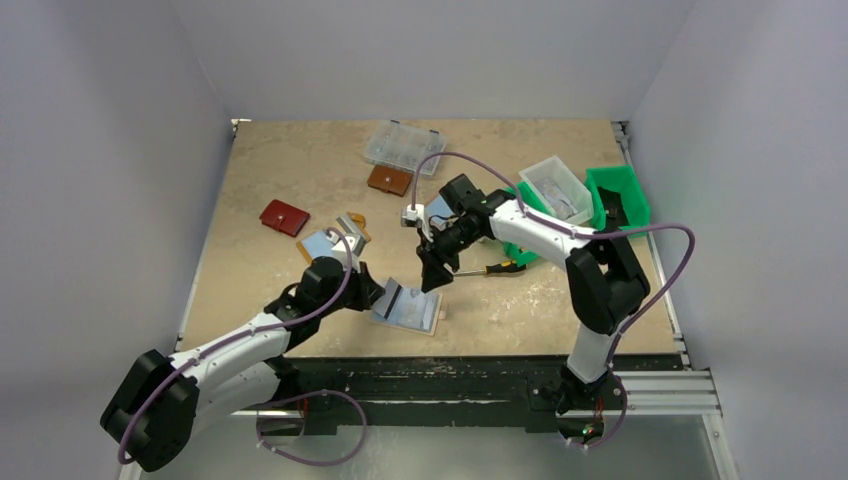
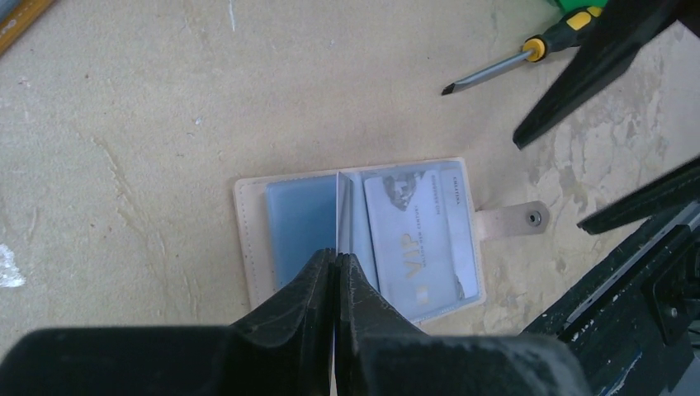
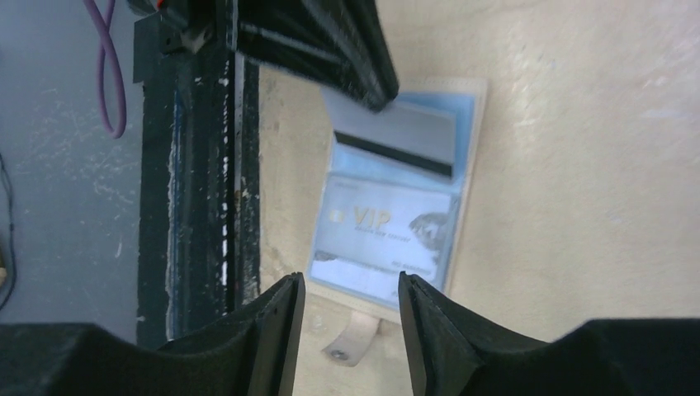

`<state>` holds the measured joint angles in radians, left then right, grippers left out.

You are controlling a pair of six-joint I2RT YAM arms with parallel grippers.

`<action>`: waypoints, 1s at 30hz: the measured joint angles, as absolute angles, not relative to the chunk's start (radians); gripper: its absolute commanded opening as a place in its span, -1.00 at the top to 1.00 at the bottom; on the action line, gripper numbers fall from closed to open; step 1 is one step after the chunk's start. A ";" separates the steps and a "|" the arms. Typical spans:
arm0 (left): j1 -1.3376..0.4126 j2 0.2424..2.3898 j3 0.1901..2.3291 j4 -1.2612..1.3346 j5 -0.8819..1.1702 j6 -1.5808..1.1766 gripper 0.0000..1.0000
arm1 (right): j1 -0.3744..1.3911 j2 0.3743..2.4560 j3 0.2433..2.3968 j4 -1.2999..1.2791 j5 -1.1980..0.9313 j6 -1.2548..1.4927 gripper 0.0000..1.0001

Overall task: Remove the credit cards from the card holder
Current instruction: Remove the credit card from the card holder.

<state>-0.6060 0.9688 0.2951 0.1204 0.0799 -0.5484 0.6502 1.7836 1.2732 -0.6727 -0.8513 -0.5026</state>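
The card holder [image 1: 408,308] lies open on the surface [image 1: 300,170], near its front edge, between the two arms. The left fingers [image 2: 314,285] are pressed together on a grey card [image 3: 404,136] that stands up at the holder's middle. The right fingers [image 3: 276,326] are apart, above the snap tab [image 3: 351,338]. A VIP card [image 2: 417,243] sits in one pocket.

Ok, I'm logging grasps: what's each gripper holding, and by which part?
Left gripper pinches a black-striped card by one end, over the open card holder; right gripper is open, empty.
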 measured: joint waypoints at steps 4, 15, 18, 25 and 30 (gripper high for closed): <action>-0.606 0.973 0.285 0.143 0.102 -0.549 1.00 | 0.651 1.827 1.362 -0.660 -0.860 -0.547 -0.25; -0.604 0.999 0.279 0.176 0.132 -0.550 1.00 | 0.660 1.969 1.400 -0.553 -0.983 -0.778 -0.40; -0.604 1.017 0.279 0.192 0.139 -0.557 1.00 | 0.662 2.015 1.434 -0.548 -1.002 -0.782 -0.40; -0.604 1.039 0.278 0.221 0.154 -0.563 1.00 | 0.681 2.065 1.439 -0.528 -1.002 -0.757 -0.29; -0.604 1.046 0.278 0.224 0.154 -0.565 1.00 | 0.699 2.088 1.462 -0.535 -1.004 -0.753 -0.07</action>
<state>-0.6041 1.0458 0.2783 0.2245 0.1543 -0.5648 0.6987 2.0876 1.4624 -0.5350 -1.0039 -0.7528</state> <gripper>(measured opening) 0.055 0.602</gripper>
